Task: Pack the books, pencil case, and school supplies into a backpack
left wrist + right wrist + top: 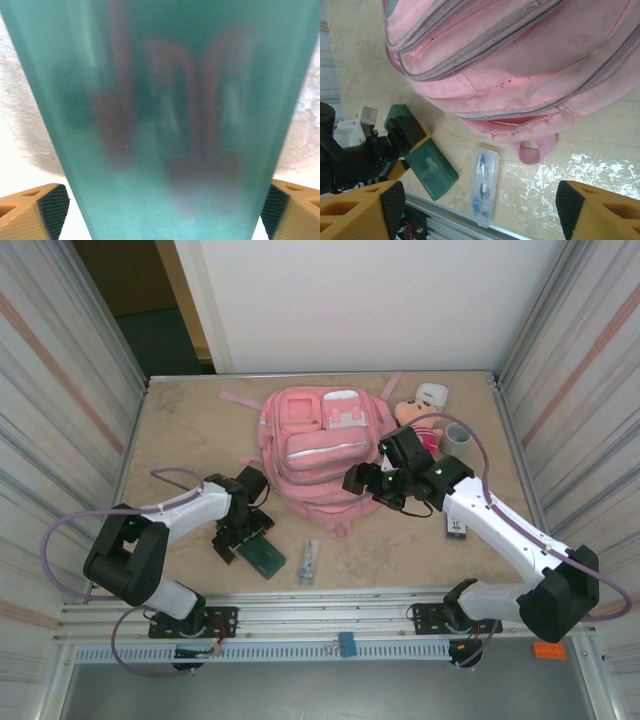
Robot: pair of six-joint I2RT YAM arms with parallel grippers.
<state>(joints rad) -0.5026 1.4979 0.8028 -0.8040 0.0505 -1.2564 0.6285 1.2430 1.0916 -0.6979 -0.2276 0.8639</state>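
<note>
Two hands, both spread wide. The left hand is low over the worktop, with the one pencil case, dark green and flat, lying between its two fingers. In the left wrist view a sliver of gap shows on one side of the case, while the other edge sits right at the pad, so it straddles the case with no clear clamp. The right hand holds nothing and its two pads are far apart. It sits by the near edge of the one pink backpack; I cannot tell whether it touches. The backpack lies flat just ahead of the right hand, zips shut, with one small pink loop at its near edge. One school supplies item, a slim clear box with bluish bits inside, lies on the worktop below the right hand, just beside the pencil case and apart from it. One small flat book with a pale label, looking dark here, lies to the right of the right hand, beside that arm. Behind the right hand, beside the backpack, are one plush doll, one grey cup and one small white thing.
</note>
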